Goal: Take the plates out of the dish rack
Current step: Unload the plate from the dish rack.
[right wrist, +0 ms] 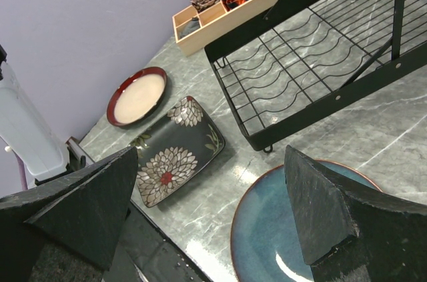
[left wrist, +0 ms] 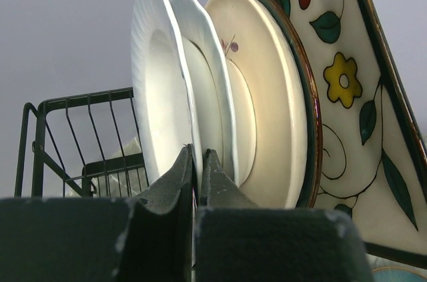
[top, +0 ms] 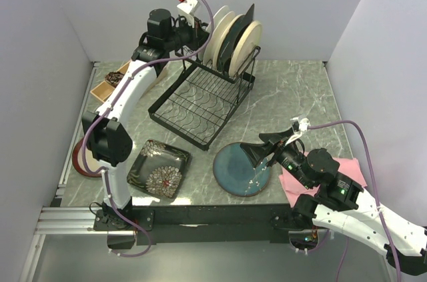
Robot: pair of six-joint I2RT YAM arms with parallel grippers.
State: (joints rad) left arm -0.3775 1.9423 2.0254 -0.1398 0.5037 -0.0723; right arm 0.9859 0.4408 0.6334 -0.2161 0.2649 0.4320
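done: teal plate [top: 243, 170], black plate [top: 159, 167] and tan plate [top: 80, 162] lie on the worktop [top: 300, 95] | left to do: more plates stand in the dish rack [top: 200, 105], upper middle | left fingers [left wrist: 170, 189] shut tight on white plate [left wrist: 160, 95] | right fingers [right wrist: 93, 202] wide open, holding nothing

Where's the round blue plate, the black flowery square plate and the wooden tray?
Round blue plate [top: 232, 173]: top view, lower middle.
Black flowery square plate [top: 159, 167]: top view, lower left.
Wooden tray [right wrist: 230, 17]: right wrist view, top middle.
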